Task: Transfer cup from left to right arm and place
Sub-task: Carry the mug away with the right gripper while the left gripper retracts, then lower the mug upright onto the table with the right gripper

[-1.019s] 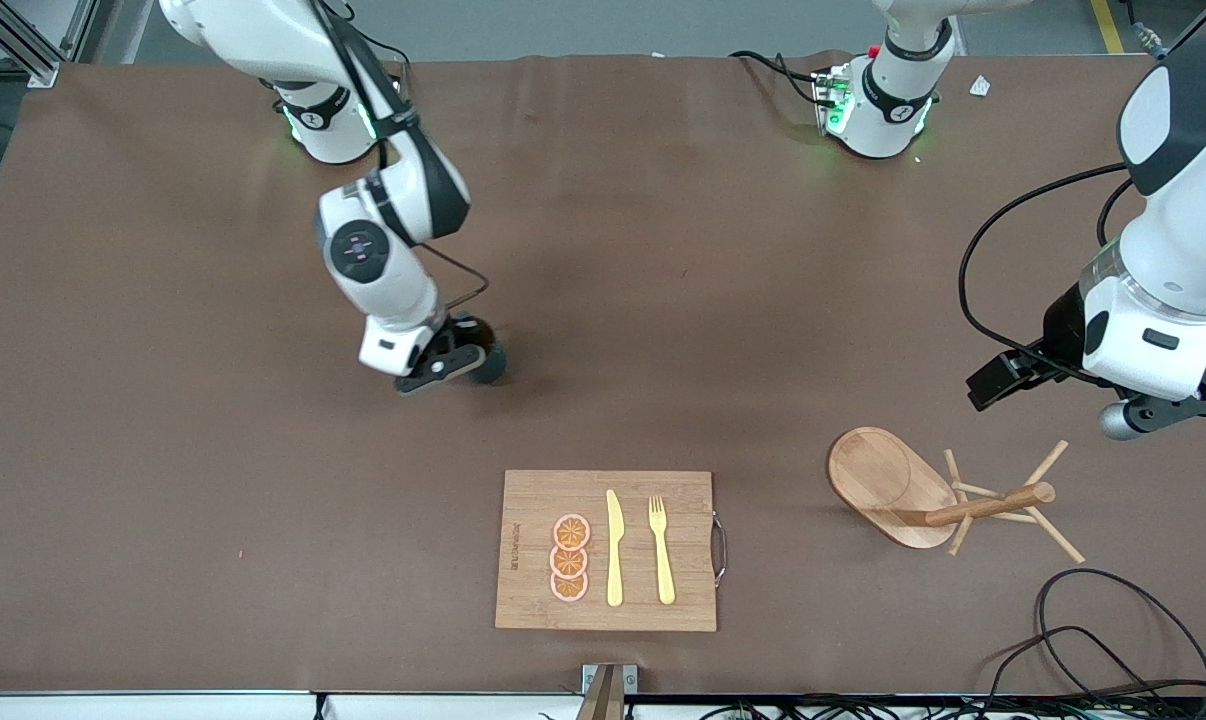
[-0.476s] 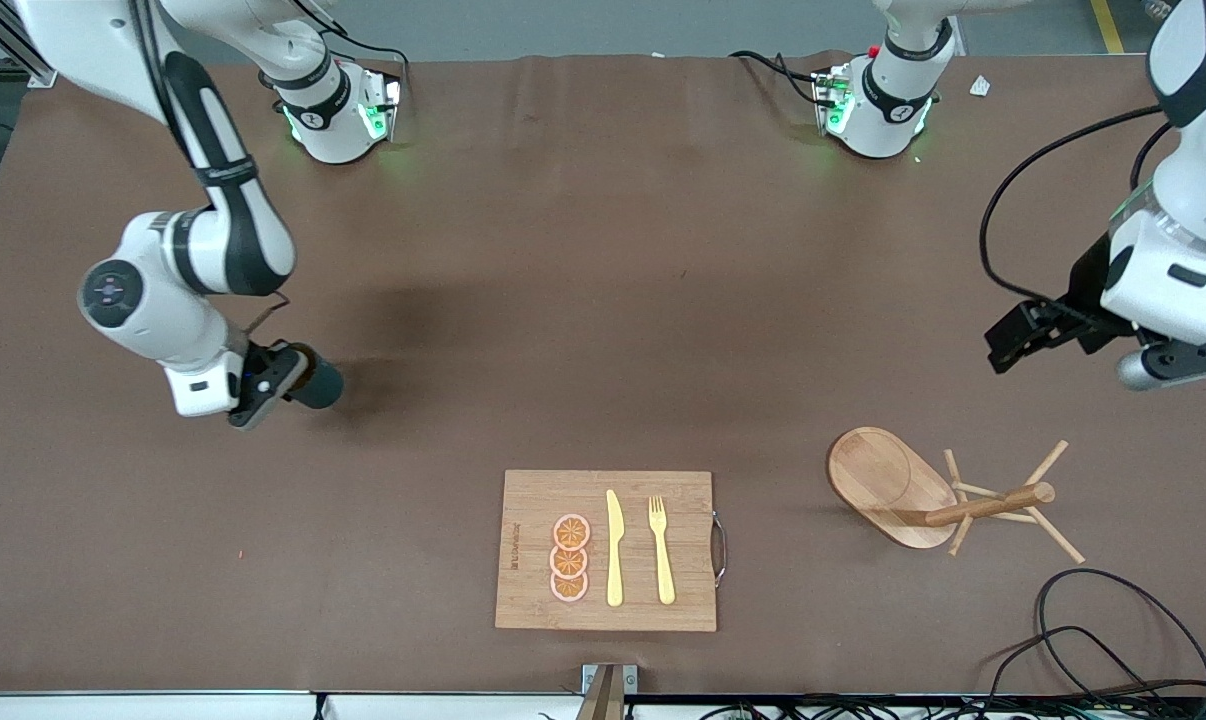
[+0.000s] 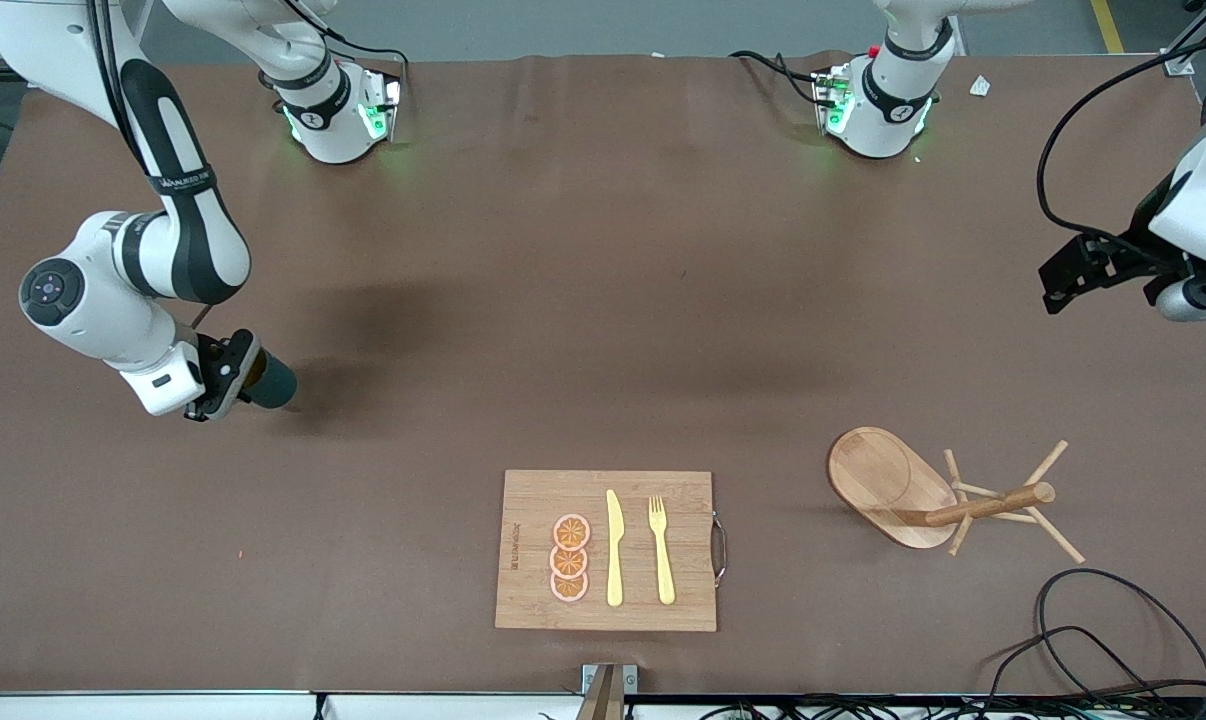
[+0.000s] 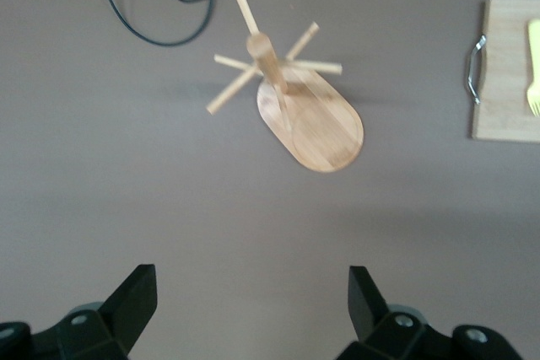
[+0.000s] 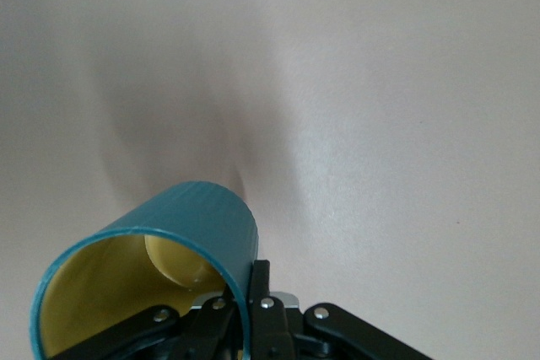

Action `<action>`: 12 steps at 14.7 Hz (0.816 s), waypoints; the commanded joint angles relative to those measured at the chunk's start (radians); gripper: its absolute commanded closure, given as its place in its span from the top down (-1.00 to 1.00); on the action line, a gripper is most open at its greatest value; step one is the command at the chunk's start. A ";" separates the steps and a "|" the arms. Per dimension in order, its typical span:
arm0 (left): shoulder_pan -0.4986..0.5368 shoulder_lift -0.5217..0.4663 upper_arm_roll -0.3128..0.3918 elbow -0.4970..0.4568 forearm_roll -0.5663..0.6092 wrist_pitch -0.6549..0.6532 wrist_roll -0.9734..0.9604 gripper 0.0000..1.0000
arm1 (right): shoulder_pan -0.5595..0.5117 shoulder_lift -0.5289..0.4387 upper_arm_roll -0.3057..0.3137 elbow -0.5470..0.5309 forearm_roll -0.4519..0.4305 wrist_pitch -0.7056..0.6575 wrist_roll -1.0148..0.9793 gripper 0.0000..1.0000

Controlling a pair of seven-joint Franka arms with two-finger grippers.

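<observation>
The dark teal cup (image 3: 271,382) is held upright, low over the bare table at the right arm's end. My right gripper (image 3: 225,376) is shut on the cup's rim. In the right wrist view the cup (image 5: 181,229) shows its yellowish inside. There the right gripper (image 5: 246,294) pinches the cup's wall, one finger inside and one outside. My left gripper (image 3: 1058,283) is open and empty, up in the air over the left arm's end of the table. In the left wrist view the left gripper (image 4: 249,286) is spread wide above bare table.
A wooden peg rack (image 3: 923,495) stands upright near the left arm's end, also seen in the left wrist view (image 4: 312,115). A cutting board (image 3: 523,520) with orange slices, a knife and a fork lies near the front edge. Black cables (image 3: 1103,630) coil at the front corner.
My right arm has swung the cup from the table's middle toward the right arm's end. My left arm has drawn away from the rack, toward the bases and the table's edge.
</observation>
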 commanded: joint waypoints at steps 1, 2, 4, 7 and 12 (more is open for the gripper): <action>0.005 -0.086 0.015 -0.107 -0.049 0.003 0.030 1.00 | -0.021 -0.020 0.021 -0.039 -0.077 0.039 -0.049 -0.98; 0.025 -0.092 0.018 -0.121 -0.067 0.002 0.053 1.00 | -0.021 -0.020 0.021 -0.065 -0.079 0.071 -0.061 -0.98; 0.028 -0.134 0.021 -0.169 -0.082 0.003 0.134 1.00 | -0.021 -0.020 0.023 -0.119 -0.079 0.137 -0.093 -0.98; 0.025 -0.157 0.021 -0.185 -0.084 -0.003 0.145 1.00 | -0.021 -0.020 0.025 -0.148 -0.079 0.159 -0.102 -0.98; -0.004 -0.158 0.011 -0.174 -0.085 -0.064 0.107 1.00 | -0.017 -0.022 0.028 -0.157 -0.077 0.159 -0.168 -0.98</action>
